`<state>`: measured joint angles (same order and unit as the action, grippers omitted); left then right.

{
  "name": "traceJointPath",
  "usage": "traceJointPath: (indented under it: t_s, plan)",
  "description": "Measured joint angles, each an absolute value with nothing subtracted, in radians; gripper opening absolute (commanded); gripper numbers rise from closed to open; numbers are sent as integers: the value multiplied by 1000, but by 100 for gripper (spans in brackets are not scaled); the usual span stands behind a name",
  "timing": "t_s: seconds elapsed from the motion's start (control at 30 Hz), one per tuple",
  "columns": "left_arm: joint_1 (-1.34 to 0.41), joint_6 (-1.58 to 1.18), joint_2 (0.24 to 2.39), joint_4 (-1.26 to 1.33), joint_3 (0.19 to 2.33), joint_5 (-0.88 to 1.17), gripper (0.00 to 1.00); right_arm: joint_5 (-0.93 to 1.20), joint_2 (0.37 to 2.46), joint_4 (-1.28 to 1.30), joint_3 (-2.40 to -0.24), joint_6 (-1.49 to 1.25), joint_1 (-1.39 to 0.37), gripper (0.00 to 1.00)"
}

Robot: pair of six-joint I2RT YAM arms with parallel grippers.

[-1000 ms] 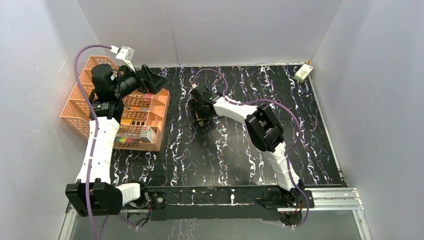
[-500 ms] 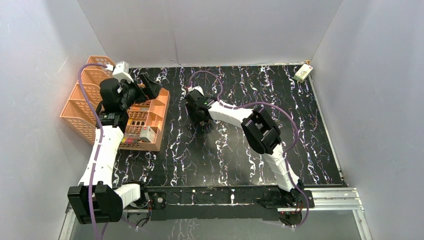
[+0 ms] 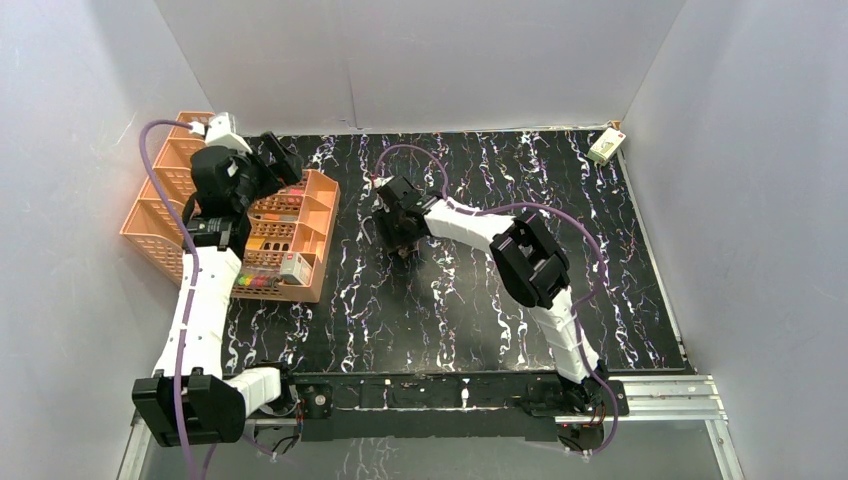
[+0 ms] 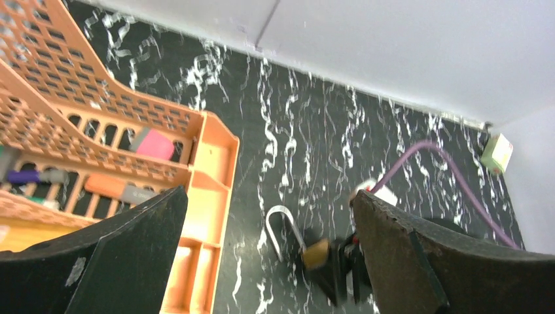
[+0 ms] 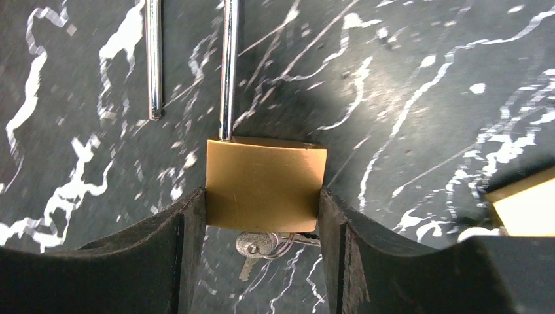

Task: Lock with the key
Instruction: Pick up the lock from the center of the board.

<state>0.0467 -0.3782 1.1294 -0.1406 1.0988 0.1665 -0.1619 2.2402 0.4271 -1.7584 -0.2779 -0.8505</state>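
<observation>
The brass padlock [image 5: 265, 183] lies on the black marbled mat with its silver shackle [image 5: 228, 65] swung open, the free end apart from the body. A bunch of small keys [image 5: 258, 247] hangs from its underside, one of them in the keyhole. My right gripper [image 5: 262, 199] has both fingers pressed against the sides of the brass body, low over the mat [image 3: 405, 238]. From the left wrist the padlock [image 4: 316, 252] and its shackle [image 4: 281, 226] show, blurred. My left gripper [image 4: 269, 196] hangs open and empty above the basket's edge [image 3: 285, 165].
An orange lattice basket [image 3: 300, 215] with pens and small items stands at the left, its corner [image 4: 209, 170] close to the padlock. A small white box [image 3: 606, 146] sits in the back right corner. A tan object's corner [image 5: 523, 206] lies right of my right fingers.
The right fingers have narrowed onto the padlock body. The left arm has swung back to the left, over the basket, still open.
</observation>
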Motion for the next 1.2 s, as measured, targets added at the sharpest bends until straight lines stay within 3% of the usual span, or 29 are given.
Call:
traceJointPath:
  t_s: [0.23,0.47,0.8,1.03,1.2]
  plan:
    - [49,-346,1131,-116,1171,242,98,47,2199,472,-1723,-192,-855,39]
    - [49,-309,1124,-86,1148,656,98,229,1921,483,-1442,-189,-865,40]
    - [49,-332,1155,-80,1141,1088,98,448,1603,442,-1333,-243,-752,40]
    - [1,-406,1155,15,1002,1203,98,522,1559,396,-1246,-347,-593,40]
    - [-158,-420,1176,62,933,1119,98,599,1559,327,-1186,-441,-532,41]
